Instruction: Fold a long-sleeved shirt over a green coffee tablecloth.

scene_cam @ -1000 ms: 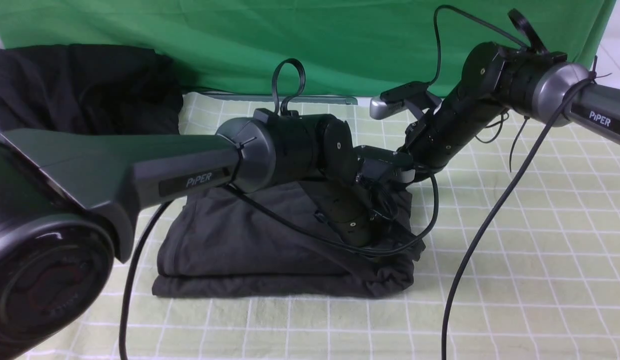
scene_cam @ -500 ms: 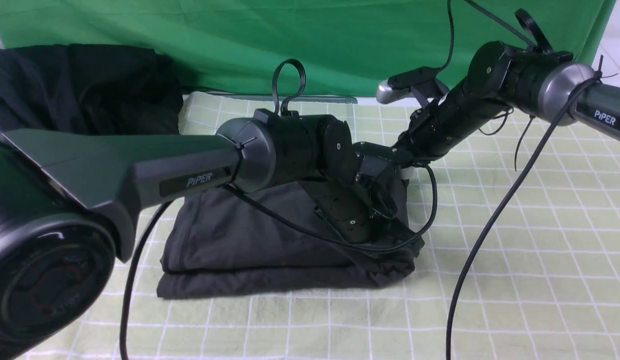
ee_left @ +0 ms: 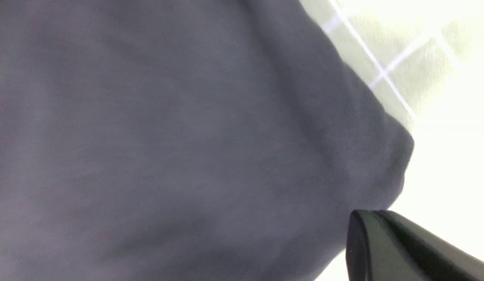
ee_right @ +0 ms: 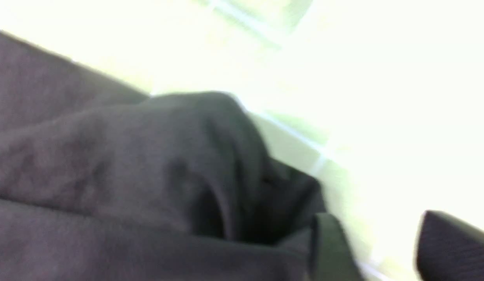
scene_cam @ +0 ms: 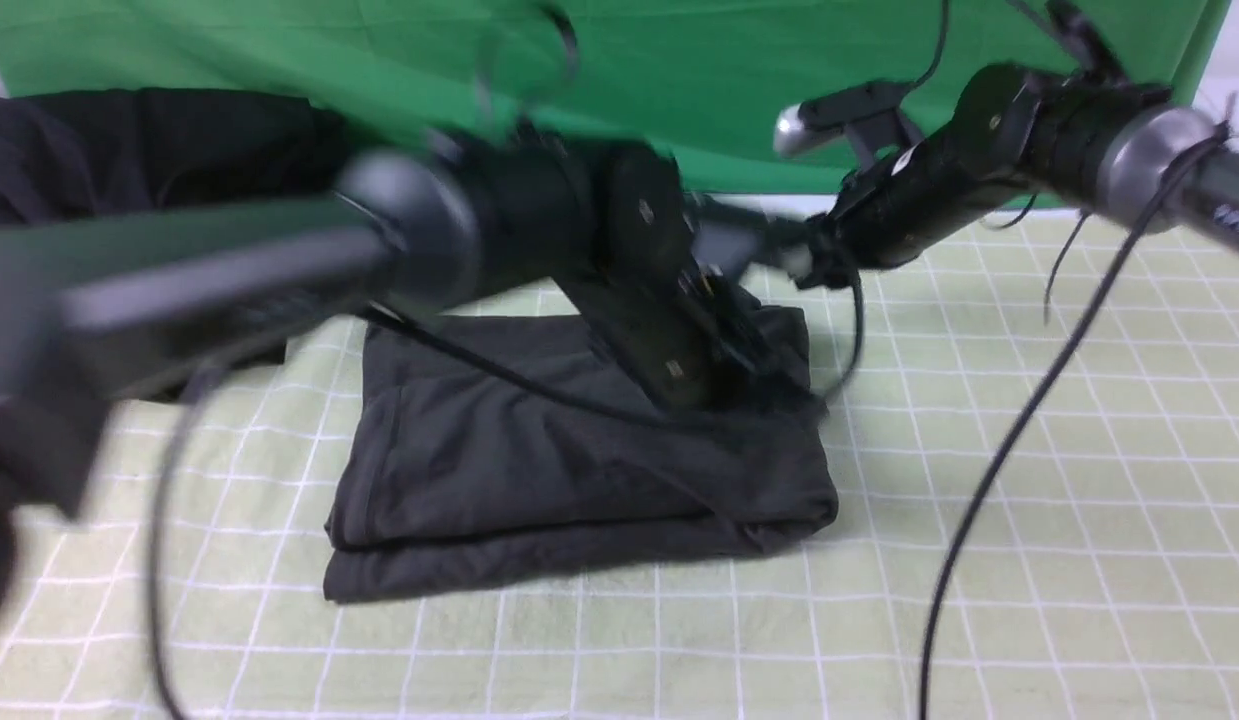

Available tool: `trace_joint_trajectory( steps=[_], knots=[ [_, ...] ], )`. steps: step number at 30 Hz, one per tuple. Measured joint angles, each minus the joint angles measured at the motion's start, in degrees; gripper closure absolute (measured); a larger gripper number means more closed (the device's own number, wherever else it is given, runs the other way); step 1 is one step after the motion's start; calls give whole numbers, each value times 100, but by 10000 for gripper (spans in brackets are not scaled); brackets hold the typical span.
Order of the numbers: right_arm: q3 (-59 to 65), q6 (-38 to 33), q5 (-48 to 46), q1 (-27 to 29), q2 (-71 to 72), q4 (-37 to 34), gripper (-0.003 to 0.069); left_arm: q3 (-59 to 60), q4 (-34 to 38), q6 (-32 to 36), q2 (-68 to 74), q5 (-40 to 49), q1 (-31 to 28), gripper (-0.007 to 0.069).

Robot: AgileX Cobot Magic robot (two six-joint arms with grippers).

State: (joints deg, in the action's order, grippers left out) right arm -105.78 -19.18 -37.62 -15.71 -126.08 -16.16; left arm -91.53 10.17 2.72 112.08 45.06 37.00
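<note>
A: Where is the long-sleeved shirt [scene_cam: 569,450]?

B: It lies folded into a thick, roughly square charcoal bundle on the green coffee tablecloth [scene_cam: 1029,500], near the middle of the tabletop. Its doubled lower edge faces the robot, and the grid of white lines shows all around it.

A: And the left claw [ee_left: 382,242]?

B: In the front view the left arm [scene_cam: 279,260] is smeared by motion blur and crosses above the far part of the bundle, so the fingers are lost there. In the left wrist view one dark fingertip shape shows at the edge of the frame, just beside a rounded corner of the dark fabric, with the two fingers pressed together as one piece. It is closed, and I see no cloth pinched in it.

A: The right claw [ee_right: 378,246]?

B: The right wrist view shows two separate dark fingers [ee_right: 327,249] with a bright gap between them, so the jaws stand apart. A rumpled fold of the shirt sits right next to the nearer finger; whether they touch I cannot tell, because the picture is blurred.

A: Anything else around?

B: A heap of black garments [scene_cam: 149,150] sits at the far left, and a plain green backdrop [scene_cam: 679,80] hangs behind the tabletop.
</note>
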Motion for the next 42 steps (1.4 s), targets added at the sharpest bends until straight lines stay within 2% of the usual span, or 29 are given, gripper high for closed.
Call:
trace_joint_trajectory(
  steps=[2, 3, 4, 6, 7, 8, 11, 15, 19, 23, 27, 33, 35, 38, 42],
  knots=[
    [0, 182, -230, 103, 318, 60, 299, 18, -263, -236, -294, 147, -176, 630],
    [-13, 243, -420, 161, 601, 87, 324, 87, -341, -338, -439, 171, -324, 630],
    [-18, 271, -536, 186, 739, 103, 356, 169, -379, -392, -484, 187, -407, 630],
    [-25, 279, -883, 204, 990, 108, 478, 411, -405, -438, -523, 187, -608, 630],
    [-25, 279, -953, 204, 1033, 94, 508, 484, -407, -446, -523, 187, -644, 630],
    [-27, 231, -1258, 176, 1140, -17, 594, 848, -411, -459, -523, 124, -790, 630],
    [104, -138, -1871, 54, 1129, -448, 650, 1717, -411, -604, -523, -219, -1063, 630],
    [637, -372, -2141, -184, 1092, -746, 659, 2302, -368, -732, -526, -699, -1338, 630],
    [1481, -475, -1788, -595, 1081, -856, 662, 2582, -192, -746, -647, -1060, -1500, 629],
    [2083, -501, -1426, -826, 1081, -851, 662, 2656, -517, -746, -881, -1088, -1553, 629],
    [2333, -488, -1331, -816, 1081, -719, 662, 2661, -974, -746, -1142, -957, -1609, 629],
    [2434, -215, -1300, -697, 1081, -368, 662, 2913, -1060, -746, -1114, -866, -2018, 629],
    [2436, 25, -1344, -579, 1081, -167, 662, 2952, -937, -727, -1158, -766, -2443, 629],
    [2441, 121, -1496, -510, 1152, -42, 662, 2967, -587, -477, -1390, -704, -2780, 629],
    [2448, 147, -1559, -553, 1505, -43, 662, 2972, 242, -35, -2053, -703, -2883, 629]
  ],
)
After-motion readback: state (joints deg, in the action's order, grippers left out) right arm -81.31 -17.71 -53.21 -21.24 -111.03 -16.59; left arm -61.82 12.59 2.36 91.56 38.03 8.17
